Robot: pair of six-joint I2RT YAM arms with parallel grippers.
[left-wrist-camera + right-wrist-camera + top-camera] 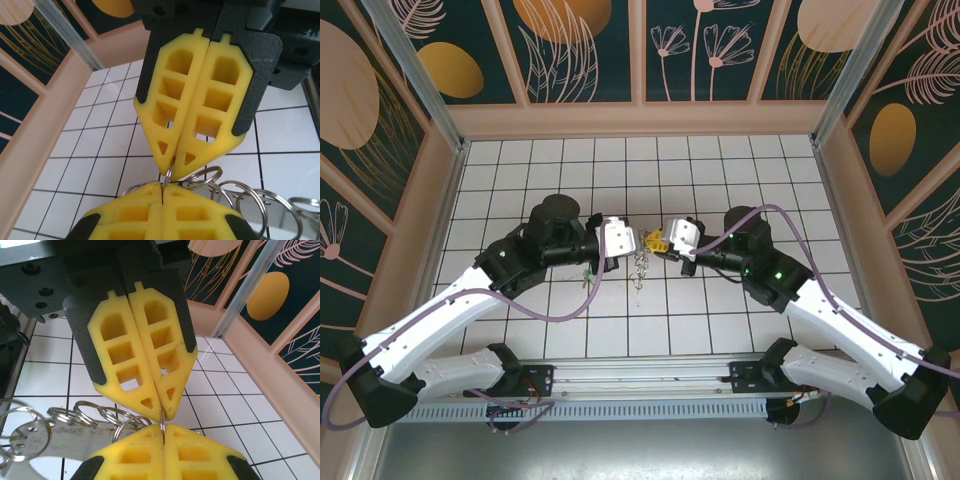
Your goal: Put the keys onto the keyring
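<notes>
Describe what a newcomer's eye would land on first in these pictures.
At mid-table the left gripper and right gripper meet tip to tip, their yellow fingers shut, both pinching one thin keyring. More linked silvery rings trail beside it, over the white tiled table.

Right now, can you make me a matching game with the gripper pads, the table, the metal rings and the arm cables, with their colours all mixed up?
Things:
1. gripper pads
2. table
3. metal rings
4. arm cables

Colours:
A. purple
B. silvery
C. yellow
D. white with dark grid lines

Right pairs: 1-C, 2-D, 3-B, 4-A.
</notes>
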